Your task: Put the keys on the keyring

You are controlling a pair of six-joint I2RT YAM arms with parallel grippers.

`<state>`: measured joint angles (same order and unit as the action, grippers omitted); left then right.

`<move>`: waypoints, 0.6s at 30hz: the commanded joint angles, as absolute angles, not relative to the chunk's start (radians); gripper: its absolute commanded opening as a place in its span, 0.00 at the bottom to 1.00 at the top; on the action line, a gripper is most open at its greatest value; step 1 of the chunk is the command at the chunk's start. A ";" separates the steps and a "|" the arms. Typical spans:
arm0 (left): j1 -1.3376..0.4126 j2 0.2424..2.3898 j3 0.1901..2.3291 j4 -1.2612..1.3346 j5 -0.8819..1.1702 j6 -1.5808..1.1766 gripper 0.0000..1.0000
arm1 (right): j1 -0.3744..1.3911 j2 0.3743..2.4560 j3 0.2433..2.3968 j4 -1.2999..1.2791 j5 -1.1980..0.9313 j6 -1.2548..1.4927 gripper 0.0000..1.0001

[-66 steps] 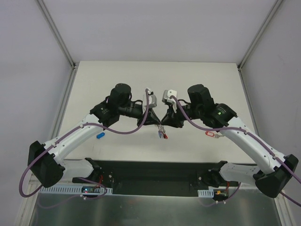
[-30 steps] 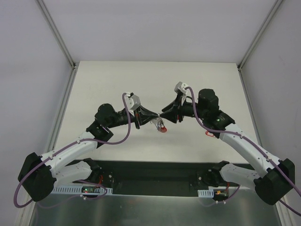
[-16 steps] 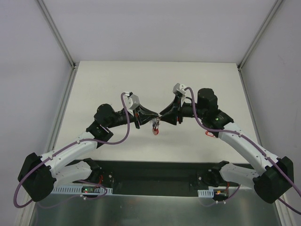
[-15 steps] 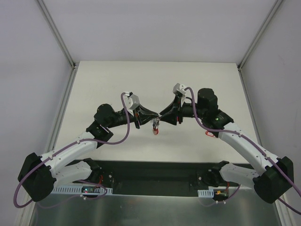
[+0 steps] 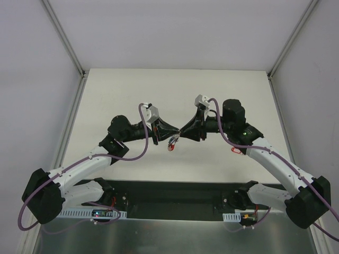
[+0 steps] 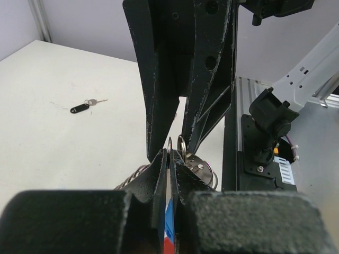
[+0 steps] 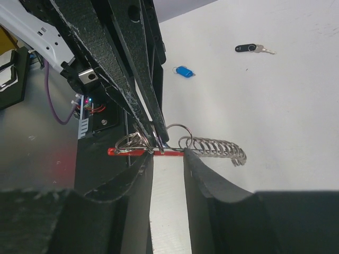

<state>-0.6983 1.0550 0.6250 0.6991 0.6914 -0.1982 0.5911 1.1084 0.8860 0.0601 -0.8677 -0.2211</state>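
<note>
1. Two grippers meet tip to tip above the table [image 5: 175, 95]; the left gripper [image 6: 170, 154] is clamped tight on the keyring [image 7: 212, 148], whose wire loops stick out just past its fingertips.
2. Part-way apart is how the right gripper [image 7: 167, 159] holds its jaws; the keyring lies right at their tips, across the mouth; whether the pads touch it I cannot tell.
3. Seen from the right gripper, the keyring's long axis runs crosswise to the fingers; the red band trails off past one finger and the silver chain coil past the other; only the loops in the middle line up with the gap.
4. My judgement: a square close would catch the loops or the band, not the chain; the left gripper comes in head-on, so there is little room and the fingers could knock together.
5. Loose keys lie well away from both tools, down on the table; the blue key [image 7: 184, 71] and black key [image 7: 249, 48] sit far ahead of the right gripper's tips, beyond the left gripper; the red-tagged key [image 5: 237, 150] lies beside the right forearm; those three look not yet threaded.
</note>
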 commanded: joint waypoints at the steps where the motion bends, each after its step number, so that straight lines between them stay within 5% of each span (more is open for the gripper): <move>1: -0.707 1.063 0.676 0.765 0.801 -0.232 0.00 | 0.594 1.111 0.942 0.143 -0.911 -0.235 0.31; 18: -0.707 0.965 0.749 0.446 0.667 0.069 0.00 | 0.566 1.071 0.996 -0.101 -0.837 -0.365 0.41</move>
